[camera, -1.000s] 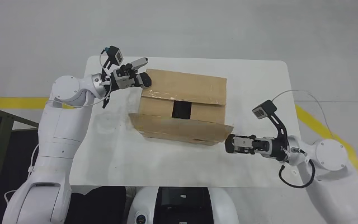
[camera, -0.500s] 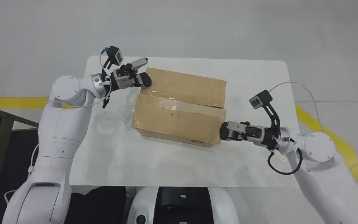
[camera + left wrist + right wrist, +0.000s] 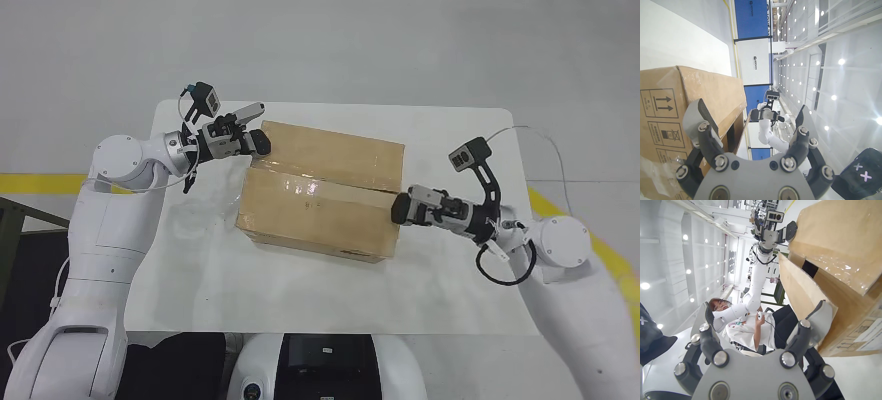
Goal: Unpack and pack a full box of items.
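A brown cardboard box [image 3: 320, 190] lies in the middle of the white table, its far long top flap folded down and the near one still tilted up, with an open gap between them. My left gripper [image 3: 258, 142] is at the box's far left corner, open, and in its wrist view one finger [image 3: 702, 111] rests on the far flap of the box [image 3: 677, 91]. My right gripper [image 3: 402, 208] is at the box's right end, open, with one finger [image 3: 821, 313] against the near flap of the box [image 3: 838, 237]. Whatever is inside the box is hidden.
The table [image 3: 200, 280] has bare surface in front of the box and on both sides. Its right edge is close behind my right arm. Yellow floor tape [image 3: 40, 183] runs past the table's left and right sides.
The near flap, which stood spread outward over a dark opening, has now swung up over it but still stands tilted. My right gripper moved from the front right corner up along the right end. The left arm kept still.
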Robot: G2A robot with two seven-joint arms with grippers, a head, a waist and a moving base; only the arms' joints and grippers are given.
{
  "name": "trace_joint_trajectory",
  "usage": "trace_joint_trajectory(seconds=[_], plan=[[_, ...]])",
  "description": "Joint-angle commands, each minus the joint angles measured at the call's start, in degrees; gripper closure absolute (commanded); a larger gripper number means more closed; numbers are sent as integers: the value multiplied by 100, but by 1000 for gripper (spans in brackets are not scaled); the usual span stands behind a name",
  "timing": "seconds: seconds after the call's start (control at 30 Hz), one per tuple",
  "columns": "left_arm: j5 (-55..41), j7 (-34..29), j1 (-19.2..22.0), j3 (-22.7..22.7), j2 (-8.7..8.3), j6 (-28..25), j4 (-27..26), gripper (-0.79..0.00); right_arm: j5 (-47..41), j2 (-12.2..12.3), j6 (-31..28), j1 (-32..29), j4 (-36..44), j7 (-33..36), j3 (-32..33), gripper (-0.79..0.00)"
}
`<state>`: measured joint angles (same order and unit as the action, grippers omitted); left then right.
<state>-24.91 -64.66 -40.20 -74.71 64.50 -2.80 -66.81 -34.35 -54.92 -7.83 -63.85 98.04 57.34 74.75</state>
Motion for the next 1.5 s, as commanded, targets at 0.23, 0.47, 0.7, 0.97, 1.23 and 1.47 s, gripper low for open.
trace_joint_trajectory(seconds=[0.23, 0.47, 0.7, 0.97, 1.23, 1.47], plan=[[2, 284, -235, -67, -41, 114, -345, -785, 51, -82, -114, 459, -538, 124, -289, -785], [-102, 325, -272, -159, -75, 113, -426, -785, -145, -149, 125, 751, -1077, 211, -472, -785], [-433, 264, -391, -537, -150, -9, -586, -785, -355, -185, 157, 826, -1288, 359, -507, -785], [-435, 644, -856, -1042, -263, -59, -969, -785, -439, -206, 346, 868, -1472, 522, -538, -785], [-450, 811, -1099, -1222, -300, -61, -1145, -785, -542, -234, 411, 903, -1644, 510, -532, -785], [-450, 811, -1099, -1222, -300, -61, -1145, -785, -550, -243, 418, 919, -1679, 515, -533, -785]])
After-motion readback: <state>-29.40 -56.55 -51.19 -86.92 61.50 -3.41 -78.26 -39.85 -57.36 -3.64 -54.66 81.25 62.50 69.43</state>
